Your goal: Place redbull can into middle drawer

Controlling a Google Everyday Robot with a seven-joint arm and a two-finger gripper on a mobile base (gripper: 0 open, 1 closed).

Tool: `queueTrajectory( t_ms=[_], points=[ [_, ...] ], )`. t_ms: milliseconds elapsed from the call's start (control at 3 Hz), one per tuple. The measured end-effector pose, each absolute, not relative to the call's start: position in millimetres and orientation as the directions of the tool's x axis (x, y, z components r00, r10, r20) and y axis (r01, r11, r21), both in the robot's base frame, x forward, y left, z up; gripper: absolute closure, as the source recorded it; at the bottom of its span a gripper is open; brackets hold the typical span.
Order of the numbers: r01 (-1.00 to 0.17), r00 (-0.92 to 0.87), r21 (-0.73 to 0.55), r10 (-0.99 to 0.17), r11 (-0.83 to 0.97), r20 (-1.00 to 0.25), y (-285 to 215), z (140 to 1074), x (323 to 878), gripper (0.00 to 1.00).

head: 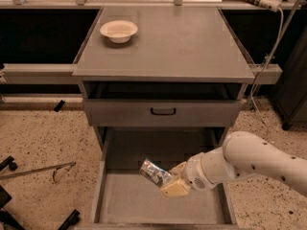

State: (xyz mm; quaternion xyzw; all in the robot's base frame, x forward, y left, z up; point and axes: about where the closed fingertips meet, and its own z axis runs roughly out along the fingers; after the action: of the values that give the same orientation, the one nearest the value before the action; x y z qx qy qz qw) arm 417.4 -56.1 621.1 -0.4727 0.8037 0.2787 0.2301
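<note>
Done: redbull can (154, 173) clamped in pincer (169, 178), over open middle drawer (129, 202) at 6 o'clock.
Left, likely: lower it, let go.

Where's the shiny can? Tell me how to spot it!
Find the grey cabinet, then the open middle drawer low down. Over its floor the gripper holds the redbull can, tilted. It is slim and shiny silver, unlike the round cream bowl on top.
</note>
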Motion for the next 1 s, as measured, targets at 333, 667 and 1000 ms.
queueTrajectory(
  t_ms=[333,667,1000],
  points=[
    [-0.888,-0.447,0.231,-0.63,0.398,-0.635,-53.3,617.3,420.1,1.0],
    [-0.883,-0.449,0.219,-0.609,0.416,-0.654,-39.7,600.7,447.2,1.0],
    [-0.87,-0.458,0.204,-0.578,0.45,-0.675,-21.3,577.2,492.5,1.0]
  ],
)
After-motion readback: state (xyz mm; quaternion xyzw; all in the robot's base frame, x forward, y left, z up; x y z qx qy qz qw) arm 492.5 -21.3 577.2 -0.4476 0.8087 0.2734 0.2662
